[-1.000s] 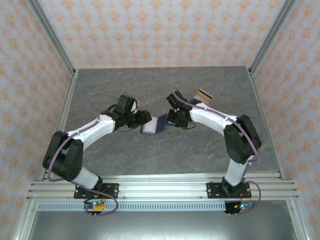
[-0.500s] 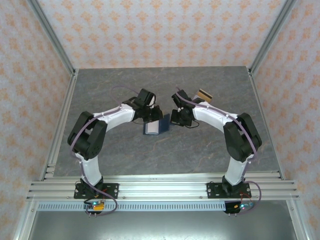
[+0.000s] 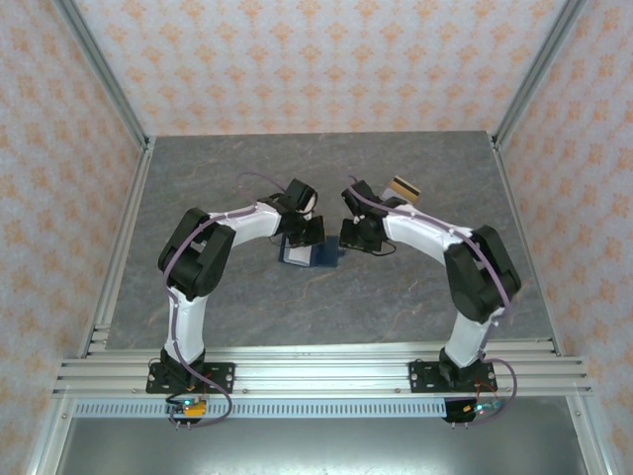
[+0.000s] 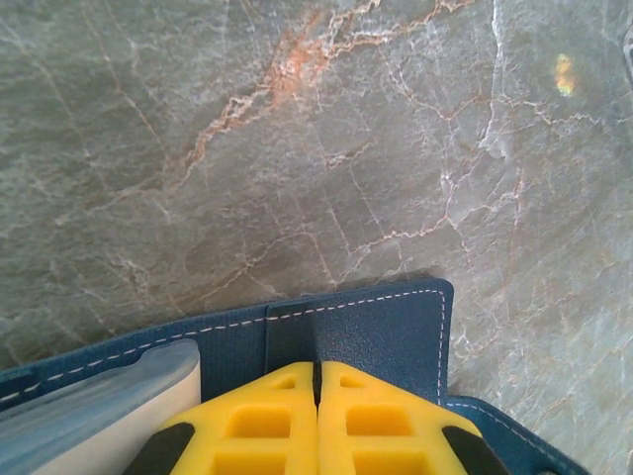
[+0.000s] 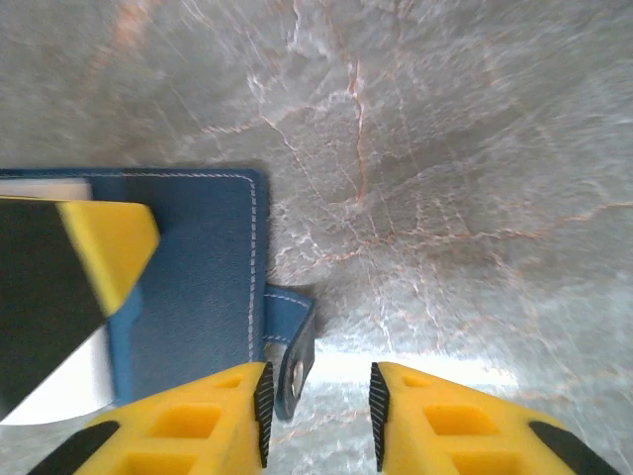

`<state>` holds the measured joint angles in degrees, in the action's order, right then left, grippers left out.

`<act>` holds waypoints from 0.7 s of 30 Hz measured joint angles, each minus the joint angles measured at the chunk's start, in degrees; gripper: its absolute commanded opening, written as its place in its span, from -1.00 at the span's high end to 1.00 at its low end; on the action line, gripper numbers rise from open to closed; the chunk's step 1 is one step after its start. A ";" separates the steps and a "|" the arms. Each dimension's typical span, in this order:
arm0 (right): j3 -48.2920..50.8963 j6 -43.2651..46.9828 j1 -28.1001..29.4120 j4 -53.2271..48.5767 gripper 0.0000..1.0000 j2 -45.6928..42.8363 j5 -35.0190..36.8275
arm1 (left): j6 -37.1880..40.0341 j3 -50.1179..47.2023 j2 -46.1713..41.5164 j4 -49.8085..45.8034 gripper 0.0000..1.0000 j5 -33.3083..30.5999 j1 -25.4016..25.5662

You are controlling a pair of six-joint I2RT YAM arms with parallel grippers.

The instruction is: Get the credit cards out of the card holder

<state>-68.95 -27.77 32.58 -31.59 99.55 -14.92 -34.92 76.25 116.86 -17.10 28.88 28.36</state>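
**A:** Stage of the task?

**B:** Judged part done; a small stack of credit cards (image 3: 404, 187) lying at the far right of the worktop (image 3: 247, 307), well apart from the card holder (image 3: 302, 255); holder at mid-worktop, between the two arm tips; inside its fold a pale grey layer (image 4: 89, 406), card or pocket lining not to be told apart; probably more to draw out.

**A:** Jaws?

**B:** Left gripper (image 4: 316, 381): jaws closed finger against finger, set right at the holder's navy cover (image 4: 376, 332); whether a leaf of it is nipped between them, cannot tell. Right gripper (image 5: 316, 396): jaws partly open, gripping nothing; the closure tab (image 5: 290, 341) standing in the gap, nearer one finger, not clamped.

**A:** Materials and shapes?

**B:** Holder: navy, leather-like, fine grain, pale stitching along the edges, rounded corners; thin, flexible, likely to bend rather than slide when pulled. Tab: short rounded strap with a small metal stud. Cards: thin, stiff rectangles, stacked; top face orange-brown, with dark and pale edges at one end. Fingers (image 5: 198, 416): yellow moulded plastic with recessed cells, dark ribbed pads on the inner faces. Worktop: flat, matt, grey stone pattern with white and rust veins; little edge for lifting a flat card.
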 measured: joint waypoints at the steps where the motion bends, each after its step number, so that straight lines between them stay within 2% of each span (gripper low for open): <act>1: 0.72 -1.14 0.00 0.63 0.42 -1.84 0.09 | 0.33 -0.04 0.00 0.02 0.87 -0.33 0.07; 4: 3.08 -5.53 0.00 4.63 0.60 -5.70 -0.37 | 0.50 -0.28 -0.02 0.24 0.87 -0.63 0.15; 8: 7.06 -10.64 0.28 9.84 0.71 -6.62 -2.80 | 0.50 -0.33 -0.04 0.28 0.87 -0.61 0.15; 15: 8.76 -16.46 4.17 14.80 0.80 -3.17 -6.19 | 0.48 -0.33 -0.07 0.26 0.89 -0.83 0.42; 21: 8.96 -18.78 4.94 16.70 0.81 0.22 -6.95 | 0.26 -0.31 -0.11 0.22 0.78 -0.57 0.44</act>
<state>-59.99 -46.54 37.52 -14.90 99.77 -21.87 -34.65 75.94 116.75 -16.88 28.32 28.80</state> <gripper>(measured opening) 0.098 0.092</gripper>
